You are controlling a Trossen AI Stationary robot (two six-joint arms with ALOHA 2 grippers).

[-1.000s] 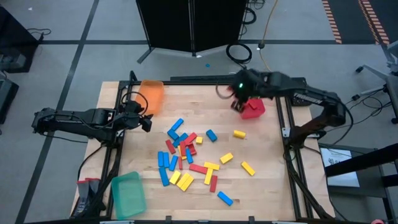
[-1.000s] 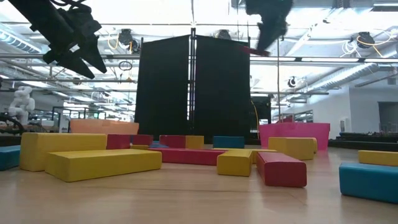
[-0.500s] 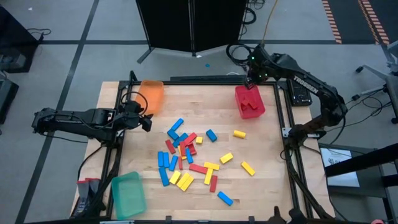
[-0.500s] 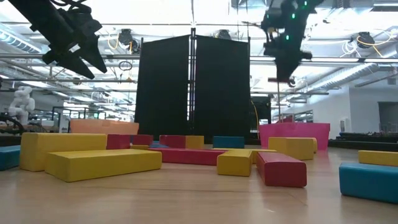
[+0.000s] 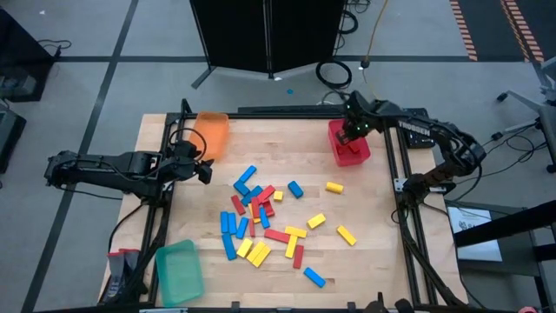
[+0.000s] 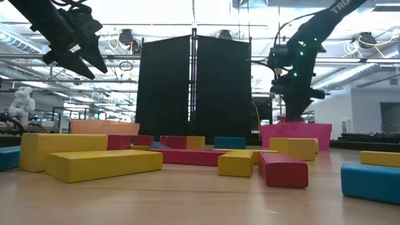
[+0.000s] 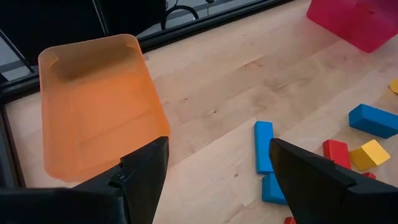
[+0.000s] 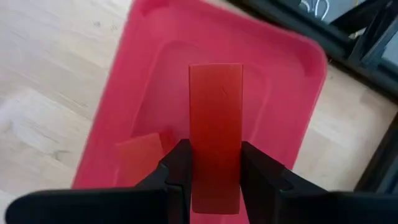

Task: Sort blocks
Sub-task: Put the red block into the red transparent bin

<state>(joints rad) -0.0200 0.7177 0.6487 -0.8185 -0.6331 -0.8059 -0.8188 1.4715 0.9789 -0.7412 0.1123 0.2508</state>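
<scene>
Wooden table; right gripper holds red block over red tray.

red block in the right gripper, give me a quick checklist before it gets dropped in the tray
1. Grip: the right gripper is shut on the flat red rectangular block, held between both fingers: ok.
2. Position: the block hangs over the inside of the red plastic tray: ok.
3. Colour match: red block over red tray, another red block already lying inside: ok.
4. Tray seated: it sits flat on the wooden table near the far right corner: ok.
5. Height above the tray floor: cannot tell.
6. Left gripper open, waiting beside the orange plastic tray, clear of the drop: ok.
</scene>
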